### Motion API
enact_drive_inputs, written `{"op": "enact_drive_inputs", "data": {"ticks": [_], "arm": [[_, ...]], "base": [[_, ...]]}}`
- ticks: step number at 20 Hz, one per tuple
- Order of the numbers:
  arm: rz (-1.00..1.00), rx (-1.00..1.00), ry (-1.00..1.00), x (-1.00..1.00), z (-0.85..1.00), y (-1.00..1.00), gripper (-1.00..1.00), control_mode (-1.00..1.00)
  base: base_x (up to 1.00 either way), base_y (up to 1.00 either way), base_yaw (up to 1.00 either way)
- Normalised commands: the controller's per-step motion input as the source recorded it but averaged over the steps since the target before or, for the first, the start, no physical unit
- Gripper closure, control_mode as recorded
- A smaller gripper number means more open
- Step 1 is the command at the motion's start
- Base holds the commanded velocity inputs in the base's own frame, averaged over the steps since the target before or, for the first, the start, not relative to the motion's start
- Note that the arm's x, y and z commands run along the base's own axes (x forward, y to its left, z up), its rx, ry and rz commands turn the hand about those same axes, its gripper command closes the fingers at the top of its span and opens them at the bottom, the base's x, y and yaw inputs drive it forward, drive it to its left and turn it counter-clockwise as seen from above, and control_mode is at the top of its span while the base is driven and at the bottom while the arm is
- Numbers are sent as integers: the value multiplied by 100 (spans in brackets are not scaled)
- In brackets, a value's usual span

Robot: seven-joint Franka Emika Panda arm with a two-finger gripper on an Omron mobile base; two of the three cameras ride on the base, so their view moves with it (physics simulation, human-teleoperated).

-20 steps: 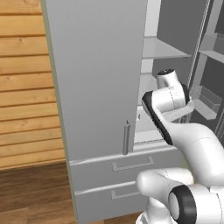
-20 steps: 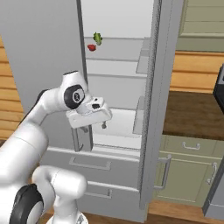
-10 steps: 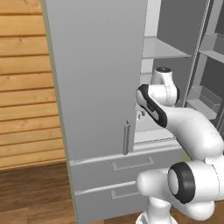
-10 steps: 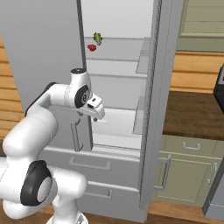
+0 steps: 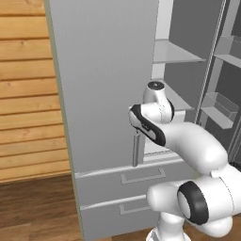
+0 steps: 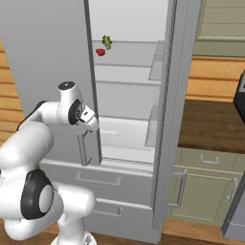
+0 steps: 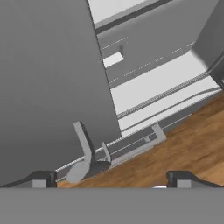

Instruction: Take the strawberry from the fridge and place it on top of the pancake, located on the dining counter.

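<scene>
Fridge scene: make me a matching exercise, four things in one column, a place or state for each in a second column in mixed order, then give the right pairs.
Things:
1. strawberry
2. green vegetable
3. left fridge door
4. right fridge door

Places or states:
A. swung open, edge toward the camera
B. closed, bar handle by the robot's wrist
C. red, on an upper fridge shelf
D. just behind the red fruit on the same shelf

Pairs: 1-C, 2-D, 3-B, 4-A
</scene>
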Motion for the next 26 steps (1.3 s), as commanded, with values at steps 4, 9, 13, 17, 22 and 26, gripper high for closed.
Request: {"op": "enact_drive_inputs", "data": {"ticks": [4, 9, 13, 17, 22, 26], "arm": [[8, -2, 0, 26, -26, 39, -100, -100], [10, -5, 0, 8, -30, 9, -100, -100], [7, -1, -3, 14, -29, -3, -100, -100], [7, -2, -4, 10, -38, 0, -100, -100], [6, -1, -5, 0, -28, 0, -100, -100], [6, 0, -1, 0, -7, 0, -100, -100]], "base": [[0, 0, 0], [0, 0, 0], [0, 0, 0], [0, 0, 0], [0, 0, 0], [0, 0, 0]]}}
